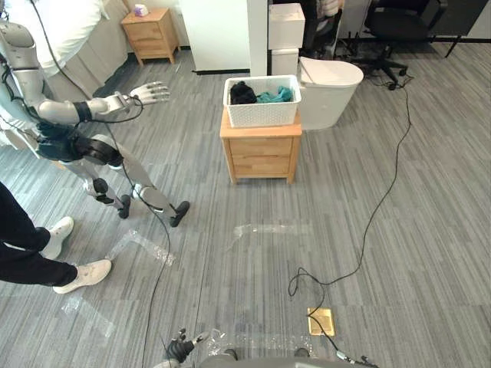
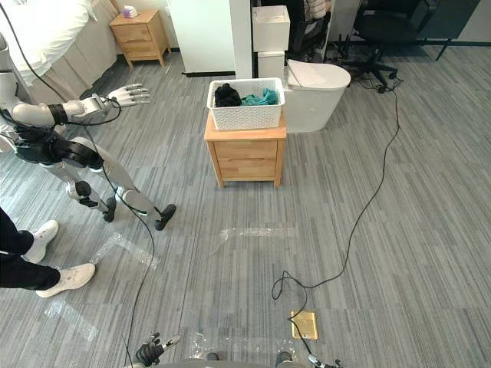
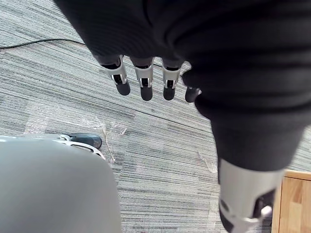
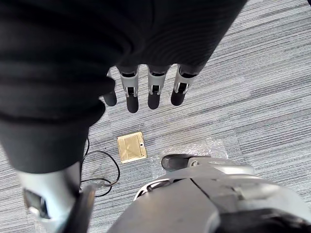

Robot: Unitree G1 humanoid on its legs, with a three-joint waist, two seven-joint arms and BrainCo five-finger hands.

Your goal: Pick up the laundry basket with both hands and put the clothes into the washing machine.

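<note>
The basket (image 1: 262,107) is sitting on a cabinet (image 1: 261,152) at 12 o'clock, well apart from the robot, with the clothes (image 1: 259,94) heaped inside. Raised like that, its rim is probably sitting at a handy height for a two-handed lift. The white washer (image 1: 328,90) is standing just beside it at 1 o'clock, so the carry should be short. The left hand (image 3: 144,83) and right hand (image 4: 153,92) are hanging over the floor (image 1: 322,222), fingers slack and straight, grasping nothing, likely because the approach is not yet made. A person's shoes (image 1: 84,274) are showing at 8 o'clock.
</note>
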